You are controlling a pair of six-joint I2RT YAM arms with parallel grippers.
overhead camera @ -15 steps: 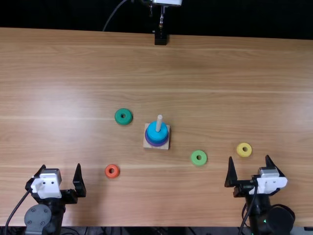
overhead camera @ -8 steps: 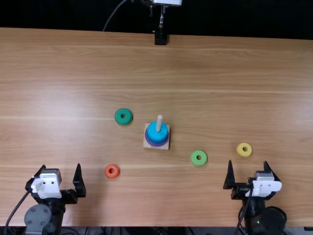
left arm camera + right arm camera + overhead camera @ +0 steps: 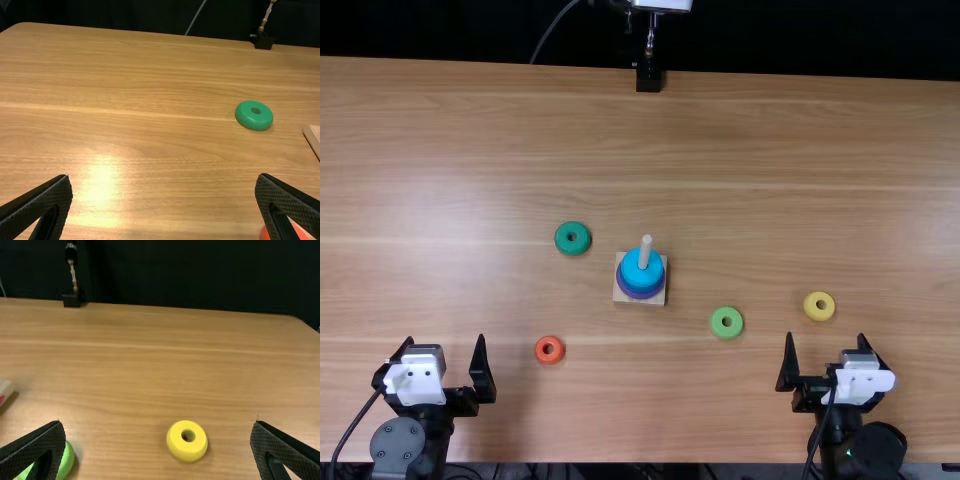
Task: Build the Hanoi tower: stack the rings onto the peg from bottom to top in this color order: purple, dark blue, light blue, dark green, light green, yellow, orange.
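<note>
The left pincer [image 3: 446, 345] and the right pincer [image 3: 826, 345] were spread open by the worktop's [image 3: 650, 430] near edge. The peg [image 3: 646, 252] was ringed by a purple ring [image 3: 639, 294] below blue [image 3: 642, 268]. The dark green ring [image 3: 573, 238] and orange ring [image 3: 549, 350] were placed toward the left edge, the light green ring [image 3: 727, 322] and yellow ring [image 3: 819, 306] toward the right.

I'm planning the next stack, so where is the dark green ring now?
In the top view, the dark green ring lies left of the peg, above the orange ring.
</note>
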